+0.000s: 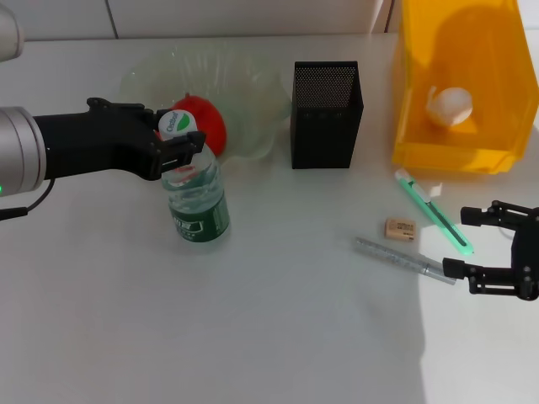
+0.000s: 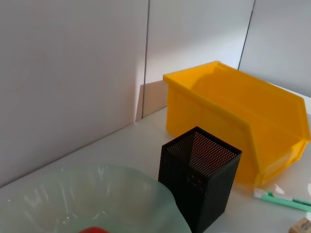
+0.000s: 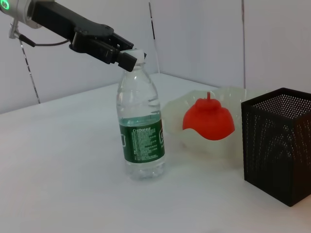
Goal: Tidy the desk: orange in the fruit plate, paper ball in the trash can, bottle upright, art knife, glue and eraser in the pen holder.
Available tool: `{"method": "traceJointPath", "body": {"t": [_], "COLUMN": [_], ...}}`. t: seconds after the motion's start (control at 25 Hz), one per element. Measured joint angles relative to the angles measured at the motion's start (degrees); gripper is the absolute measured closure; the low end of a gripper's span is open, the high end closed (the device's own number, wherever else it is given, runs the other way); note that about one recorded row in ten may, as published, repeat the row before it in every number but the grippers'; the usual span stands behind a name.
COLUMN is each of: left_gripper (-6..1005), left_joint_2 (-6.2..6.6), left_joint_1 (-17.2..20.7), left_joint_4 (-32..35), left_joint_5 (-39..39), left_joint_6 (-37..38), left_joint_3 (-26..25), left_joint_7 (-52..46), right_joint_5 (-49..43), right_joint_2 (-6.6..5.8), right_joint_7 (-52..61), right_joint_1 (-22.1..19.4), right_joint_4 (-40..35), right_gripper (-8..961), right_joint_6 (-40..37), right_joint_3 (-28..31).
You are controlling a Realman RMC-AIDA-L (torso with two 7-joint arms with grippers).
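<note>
I see a white desk (image 1: 253, 337) running under everything. Far across from my left claw, beyond the right claw, sits the yellow trash bin (image 1: 459, 84), cut off by the frame's top edge, with the white paper ball (image 1: 450, 105) inside it. Just behind my left claw lies the clear fruit plate (image 1: 244, 93); its glass rim is hard to trace against the desk, and a red-orange fruit (image 1: 206, 122) rests in it, partly hidden by the claw. Between the plate and the bin stands the black mesh pen holder (image 1: 327, 114); I cannot see into its bottom.

The water bottle (image 1: 198, 206) stands upright, directly under my left claw (image 1: 181, 151). The claw's fingers are closed around the bottle's neck; the cap is visible between them in the head view.

My right claw (image 1: 484, 244) hovers low over the desk with its fingers spread apart and nothing between them. The green art knife (image 1: 434, 212) lies just inward of it, tip passing near the far finger. The clear glue stick (image 1: 404, 259) lies with one end almost touching the near finger. The small tan eraser (image 1: 400, 229) lies between those two, farther from the claw.
</note>
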Motion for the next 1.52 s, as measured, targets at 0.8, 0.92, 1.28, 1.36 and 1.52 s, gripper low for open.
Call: {"method": "traceJointPath", "body": {"t": [0.8,0.92,1.28,1.36,1.52], "left_gripper": [274,239,180,180,181], "left_joint_2": [-0.02,0.06,-0.05,-0.20,-0.31], "left_joint_1": [0.6,2.1,10.7,11.8,7.1], "left_joint_4": [5.4,9.3,3.2,-7.1,-30.8], "left_joint_5": [-2.2,-5.4,-28.1,-30.3,-43.1], "left_joint_6": [-0.6,0.1,2.6,2.3,2.1], "left_joint_3": [-2.2,-3.3,6.2,12.7,19.1], "left_joint_7": [5.8,8.1,39.4,52.4,73.6], "right_joint_5": [-0.1,-0.1,0.3,-1.2,-12.6], "right_joint_2": [-0.05,-0.07,0.07,0.00,-0.15], "right_joint_7": [2.9,4.7,21.5,28.3,47.4], "right_joint_1": [0.1,0.0,0.2,0.4,4.0], "right_joint_4": [-1.2,-3.0,-15.0,-20.9,-36.2], "right_gripper": [120,120,121,121,121], "right_joint_6": [0.1,0.0,-0.4,-1.1,-5.2], "right_joint_3": [0.2,0.3,-0.1,-1.1,-5.7]}}
